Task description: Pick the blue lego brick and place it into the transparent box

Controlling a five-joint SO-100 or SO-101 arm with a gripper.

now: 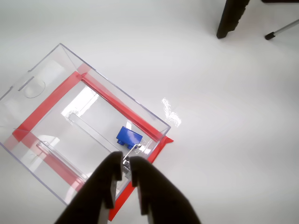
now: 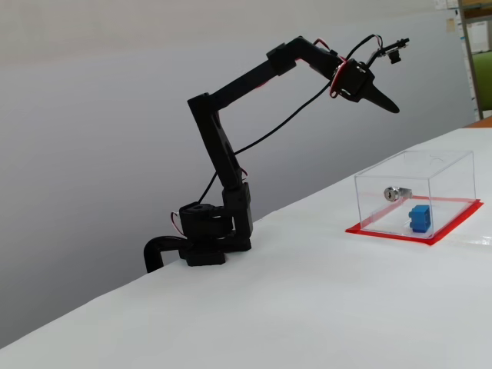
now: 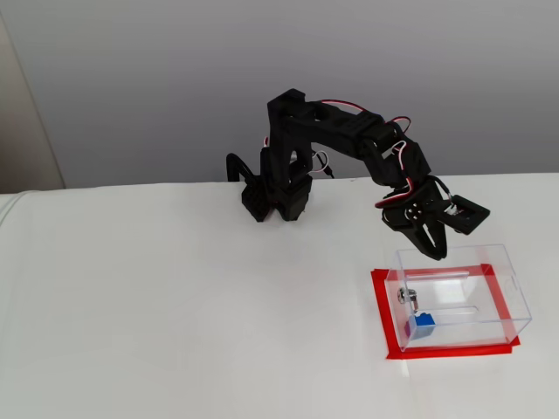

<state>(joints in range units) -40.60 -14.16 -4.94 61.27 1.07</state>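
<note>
Blue lego brick [image 2: 419, 218] lies inside transparent box [image 2: 453, 165]; jaws nearly closed, empty; descending could strike the box rim.

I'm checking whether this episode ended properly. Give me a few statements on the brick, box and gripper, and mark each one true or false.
1. The blue lego brick lies inside the transparent box. True.
2. The gripper is holding the brick. False: its fingers are nearly together with nothing between them, and it is raised above the box.
3. The box has a red base. True.
4. The brick sits far from the silver lock. False: it rests close beside the lock.
5. The box lies tipped on its side. False: it stands flat on the white table.
</note>
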